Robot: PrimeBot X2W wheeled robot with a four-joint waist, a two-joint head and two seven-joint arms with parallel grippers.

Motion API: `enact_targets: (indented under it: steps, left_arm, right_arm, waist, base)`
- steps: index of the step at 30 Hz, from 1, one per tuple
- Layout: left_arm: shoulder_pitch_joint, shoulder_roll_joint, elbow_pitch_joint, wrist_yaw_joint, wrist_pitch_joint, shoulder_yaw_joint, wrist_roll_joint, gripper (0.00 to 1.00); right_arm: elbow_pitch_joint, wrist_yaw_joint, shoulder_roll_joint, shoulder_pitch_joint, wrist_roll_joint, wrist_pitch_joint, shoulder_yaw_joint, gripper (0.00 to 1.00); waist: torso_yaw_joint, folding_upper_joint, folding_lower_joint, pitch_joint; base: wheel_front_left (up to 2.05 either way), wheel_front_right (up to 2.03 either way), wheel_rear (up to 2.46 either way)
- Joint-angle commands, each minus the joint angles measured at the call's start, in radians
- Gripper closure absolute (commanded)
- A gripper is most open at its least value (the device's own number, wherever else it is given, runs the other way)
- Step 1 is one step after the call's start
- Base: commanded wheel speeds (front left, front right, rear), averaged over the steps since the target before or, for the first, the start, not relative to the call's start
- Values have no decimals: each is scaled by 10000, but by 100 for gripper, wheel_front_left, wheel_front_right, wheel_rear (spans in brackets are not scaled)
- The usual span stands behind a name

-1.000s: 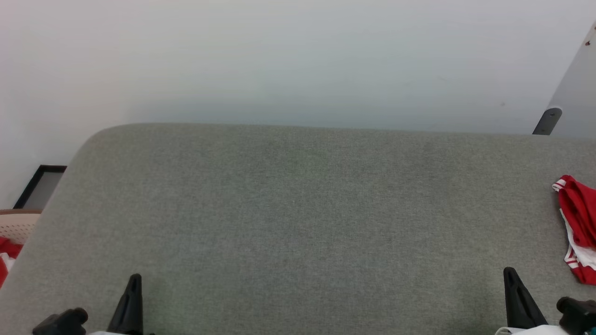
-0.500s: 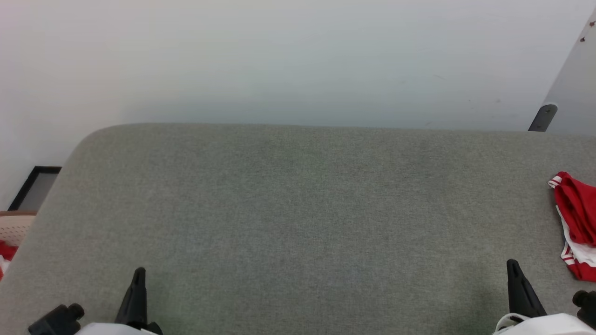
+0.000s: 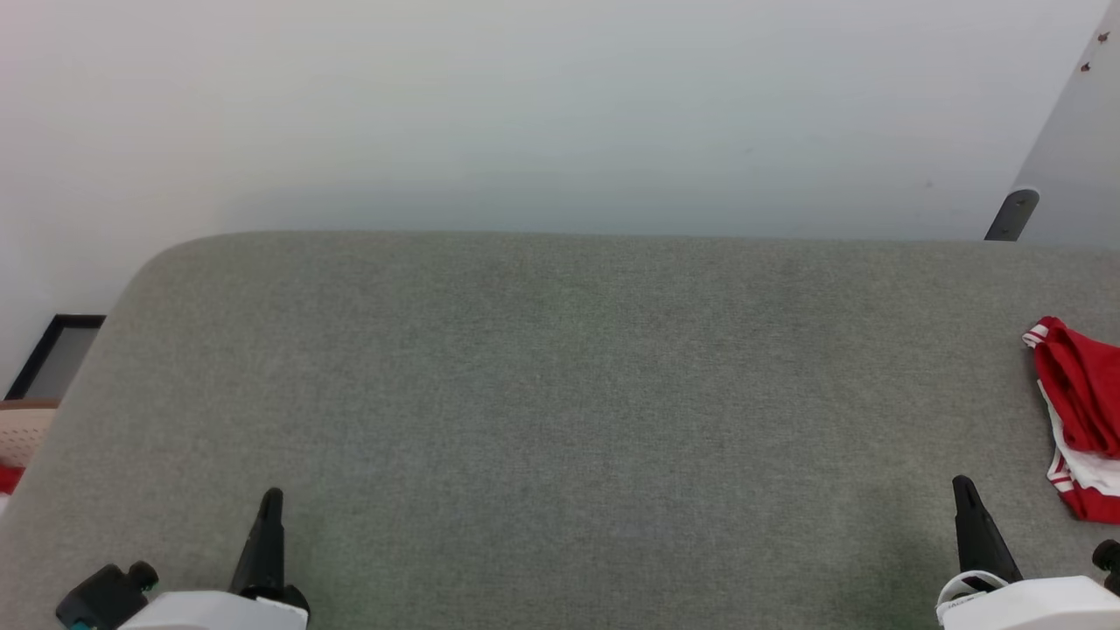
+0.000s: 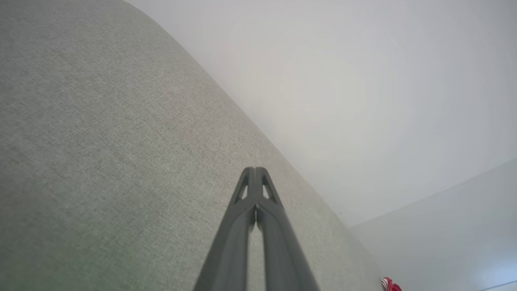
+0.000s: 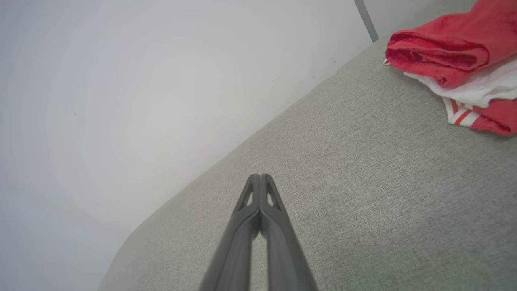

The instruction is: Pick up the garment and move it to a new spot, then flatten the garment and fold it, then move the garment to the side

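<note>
Red soft-fabric jersey [image 3: 1078, 411], white striped trim, folded at right frame edge on grey woven pad [image 3: 560, 394]. Left gripper [image 3: 272, 499], right gripper [image 3: 962, 483] low in frame, fingers pressed together, empty (probably parked clear of it).

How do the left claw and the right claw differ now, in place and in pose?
The left claw sits far from the red shirt; the right claw sits close to it. The left claw's tip leans rightward; the right claw's tip leans leftward. Both are shut, empty, above the grey cushion.
</note>
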Motion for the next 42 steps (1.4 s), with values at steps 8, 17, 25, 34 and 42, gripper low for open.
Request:
enact_targets:
  steps: [8,17,25,34,42]
  left_arm:
    - [-324,-115,-152,-23,281,116,-971,100]
    - [-433,-266,-157,-27,548,173,-1815,100]
    - [-531,-396,-163,-31,778,216,-2498,100]
    - [-624,-526,-168,-35,1011,259,-3205,100]
    - [-711,-636,-169,-39,1199,298,-3795,100]
  right_arm:
    - [-59,-5,0,-338,1344,286,-63,100]
    - [-26,-6,4,-449,2506,552,-77,100]
    - [1,-6,7,-539,3469,780,-88,100]
    - [31,-7,12,-647,4444,996,-99,100]
    - [56,-7,16,-720,5280,1186,-109,100]
  waist:
    - [-70,0,-1,29]
    - [-143,0,-1,60]
    - [-208,0,-1,87]
    - [-281,0,-1,117]
    - [-346,0,-1,145]
  base:
    - [0,0,0]
    - [0,0,0]
    - [0,0,0]
    - [0,0,0]
    - [0,0,0]
